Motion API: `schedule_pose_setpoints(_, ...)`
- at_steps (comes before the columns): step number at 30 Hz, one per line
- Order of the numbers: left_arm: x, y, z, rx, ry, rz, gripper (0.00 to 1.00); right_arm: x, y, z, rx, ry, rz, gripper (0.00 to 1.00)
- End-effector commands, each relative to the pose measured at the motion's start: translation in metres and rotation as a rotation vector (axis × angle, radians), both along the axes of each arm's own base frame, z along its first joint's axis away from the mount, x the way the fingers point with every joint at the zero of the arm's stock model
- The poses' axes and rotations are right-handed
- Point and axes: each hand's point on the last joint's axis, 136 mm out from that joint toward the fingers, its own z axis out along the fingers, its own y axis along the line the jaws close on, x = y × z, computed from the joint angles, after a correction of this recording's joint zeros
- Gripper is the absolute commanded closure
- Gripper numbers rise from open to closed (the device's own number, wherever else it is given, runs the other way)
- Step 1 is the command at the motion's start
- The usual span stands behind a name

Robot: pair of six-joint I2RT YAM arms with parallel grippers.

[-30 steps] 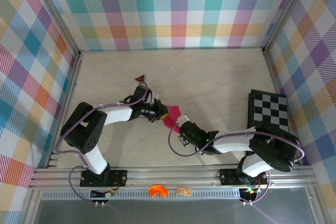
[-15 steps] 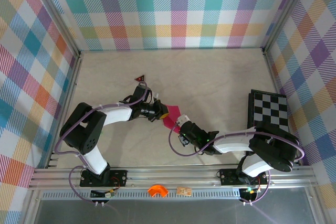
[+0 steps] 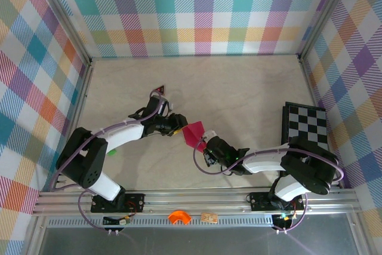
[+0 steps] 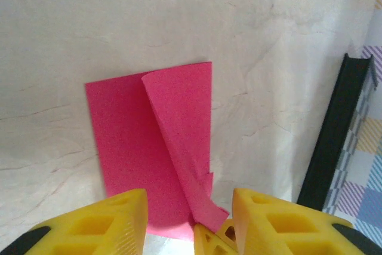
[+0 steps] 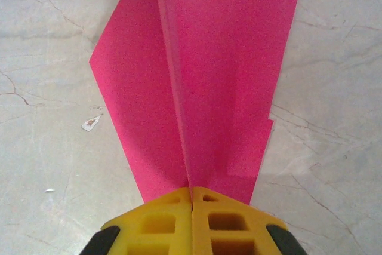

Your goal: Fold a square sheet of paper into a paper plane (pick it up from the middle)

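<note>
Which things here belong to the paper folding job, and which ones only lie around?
Job: pink paper; right pincer, shut on it; left pincer, open.
Lying about: checkerboard; small dark red triangle; orange piece.

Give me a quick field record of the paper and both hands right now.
paper: pink, partly folded, one flap lifted off the table
left hand: open, fingers either side of the paper's end, not gripping
right hand: shut, pinching the raised crease
checkerboard: flat at the table's right side
</note>
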Motion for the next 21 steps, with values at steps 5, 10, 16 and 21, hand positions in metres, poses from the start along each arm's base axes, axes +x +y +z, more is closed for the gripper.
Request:
schedule_pose_setpoints(5,0.007,0.036,0.021,0.135,-0.081,0.076,0.54,-0.003,0.003,-0.005,0.045,0.064,-0.007,0.94)
schedule_pose_setpoints(10,0.007,0.041,0.026,0.136,-0.09,0.088,0.54,-0.003,0.004,-0.006,0.08,0.109,-0.015,0.94)
schedule_pose_setpoints(16,0.008,0.037,0.026,0.118,-0.084,0.084,0.54,-0.001,0.006,-0.006,0.13,0.157,-0.028,0.94)
schedule_pose_setpoints(21,0.008,0.034,0.025,0.101,-0.079,0.08,0.55,-0.002,0.006,-0.009,0.148,0.181,-0.027,0.93)
